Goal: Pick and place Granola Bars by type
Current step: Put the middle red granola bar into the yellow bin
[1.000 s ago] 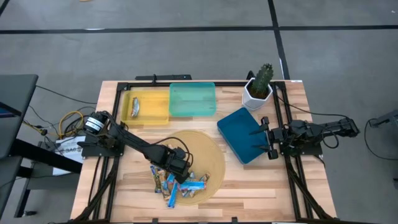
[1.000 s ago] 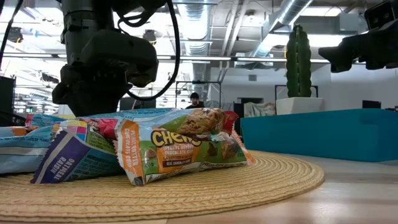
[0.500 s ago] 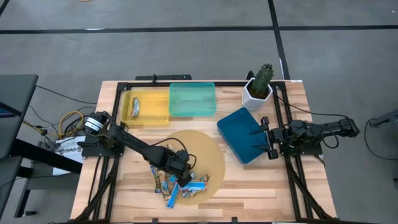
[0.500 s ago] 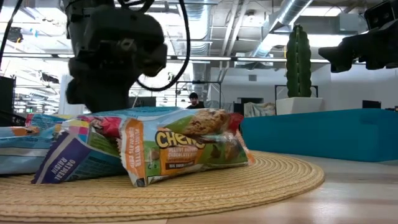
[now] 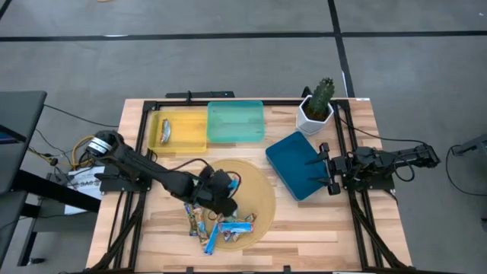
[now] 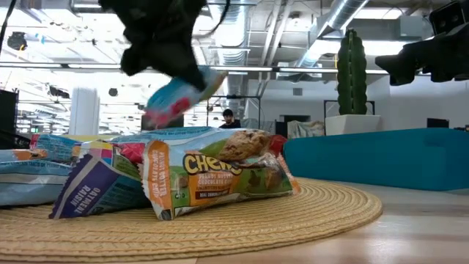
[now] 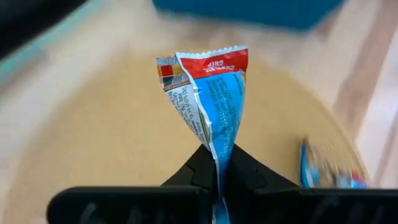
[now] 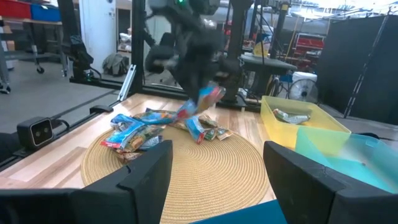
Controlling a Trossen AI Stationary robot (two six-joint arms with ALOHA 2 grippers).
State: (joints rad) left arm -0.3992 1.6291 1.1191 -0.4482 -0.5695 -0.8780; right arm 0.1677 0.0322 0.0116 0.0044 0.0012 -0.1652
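A pile of granola bars (image 5: 215, 225) in blue, tan and mixed wrappers lies on a round woven mat (image 5: 259, 190). One silver bar (image 5: 165, 131) lies in the yellow tray (image 5: 190, 129). My left gripper (image 5: 224, 192) hangs over the mat just beyond the pile, shut on a blue bar with a red end (image 7: 214, 93), also seen as the blue bar (image 6: 179, 99) above the heap. My right gripper (image 5: 329, 171) stands open at the table's right, by the dark blue tray (image 5: 297, 164), nothing between its fingers (image 8: 149, 180). My left gripper pinches the blue bar between its two fingers at the wrapper's squeezed-in part (image 7: 217, 158), well away from the red-banded end (image 7: 214, 61). The fingers slant downward. The bar sticks out beyond them, tilted, and is lifted clear of the pile and the mat.
A teal tray (image 5: 236, 122) sits beside the yellow one along the far edge. A cactus in a white pot (image 5: 316, 106) stands at the far right. Bare mat lies between the pile and the dark blue tray. A person shows far off in the room behind.
My left gripper has gone up from the pile and turned at the wrist, staying shut. The blue bar has come up with it, clear of the heap. The other bars in the heap have shifted slightly.
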